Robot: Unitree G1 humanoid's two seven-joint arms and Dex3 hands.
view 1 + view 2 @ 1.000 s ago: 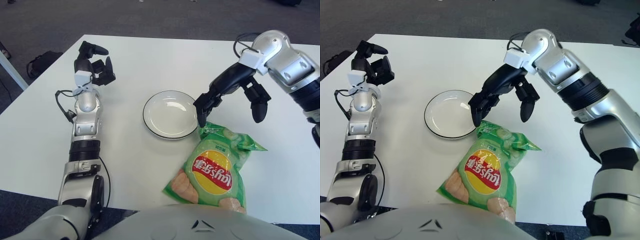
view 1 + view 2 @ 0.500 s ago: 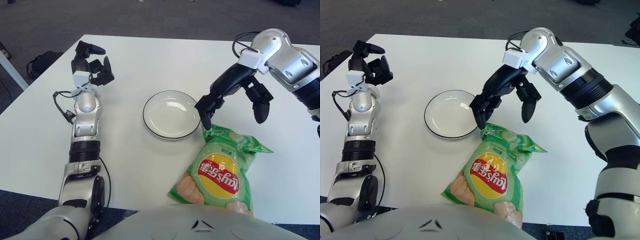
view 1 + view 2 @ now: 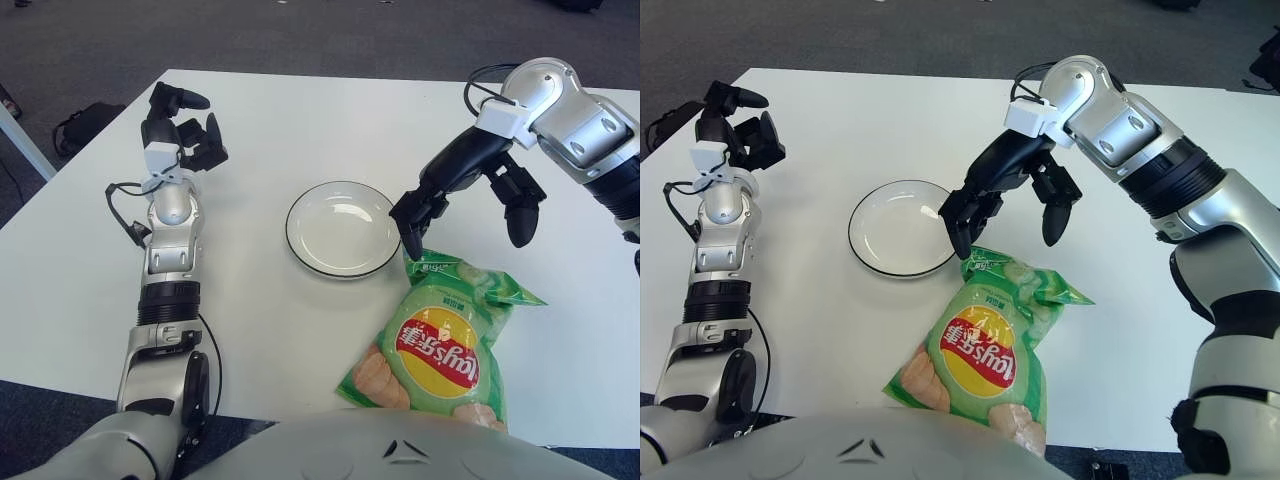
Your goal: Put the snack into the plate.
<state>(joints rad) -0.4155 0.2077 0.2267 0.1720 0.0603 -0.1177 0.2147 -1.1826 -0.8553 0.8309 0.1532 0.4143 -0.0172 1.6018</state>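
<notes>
The bag of chips (image 3: 439, 340) has been slid a little to the right and now lies still on the bench (image 3: 260, 300), just beside the plate (image 3: 341, 228). Its top edge is touched by the right robot hand (image 3: 462, 205), whose fingers are spread and hold nothing. The left robot hand (image 3: 180, 128) is kept far left of the plate, also holding nothing. No grip has been made yet.

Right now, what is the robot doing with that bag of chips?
The right robot hand hangs over the top end of the green chip bag, fingers spread, not gripping it. The bag lies flat on the white table, right of the empty plate. The left robot hand is idle, far left of the plate.
</notes>
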